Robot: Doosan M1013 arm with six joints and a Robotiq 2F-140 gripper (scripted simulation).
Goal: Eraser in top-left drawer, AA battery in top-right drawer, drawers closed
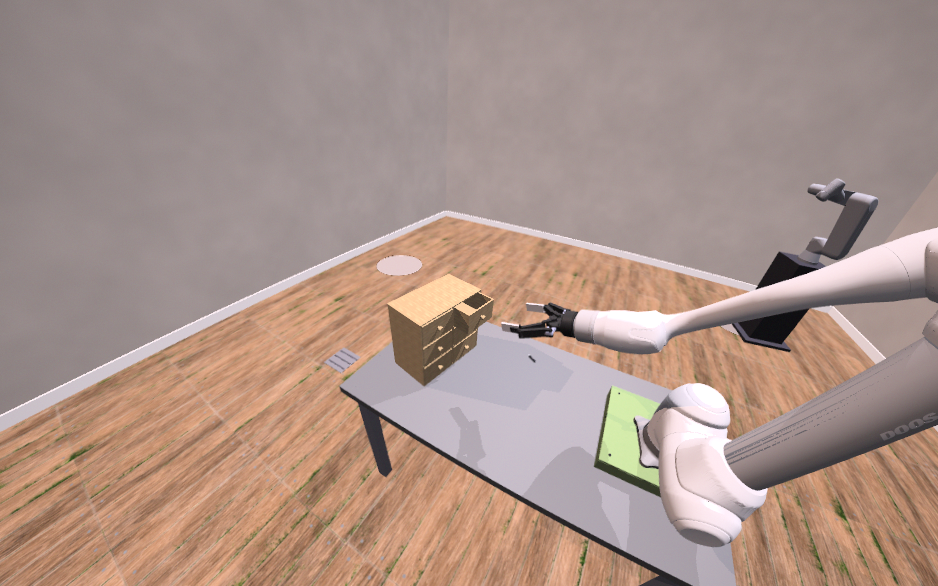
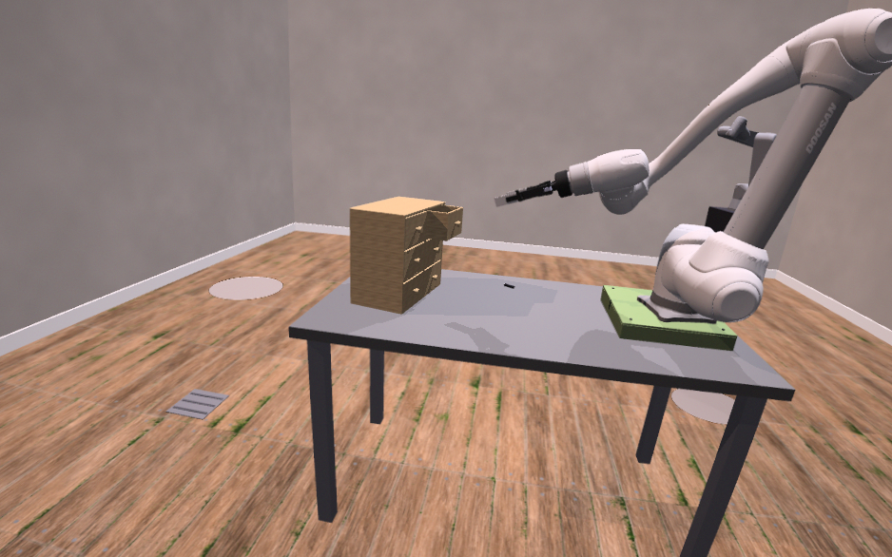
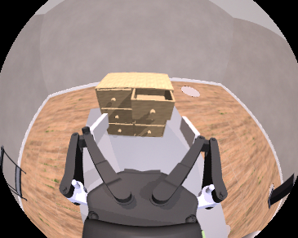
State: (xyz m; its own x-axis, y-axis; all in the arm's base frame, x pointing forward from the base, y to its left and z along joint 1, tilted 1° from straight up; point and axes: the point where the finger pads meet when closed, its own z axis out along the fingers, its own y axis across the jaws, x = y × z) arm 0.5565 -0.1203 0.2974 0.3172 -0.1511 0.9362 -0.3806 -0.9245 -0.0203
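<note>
The small wooden chest stands upright at the table's far end from the arm base. Its top right drawer is pulled partly out and looks about level. Part of its inside shows in the wrist view, but nothing can be made out in it. The top left drawer looks pushed in. My gripper is wide open and empty, in the air in front of the chest, clear of the drawer. I cannot make out the eraser or the battery for certain.
A small dark thing lies on the grey table in front of the chest; I cannot tell what it is. The lower drawers look pushed in. The green base plate is under the arm's foot.
</note>
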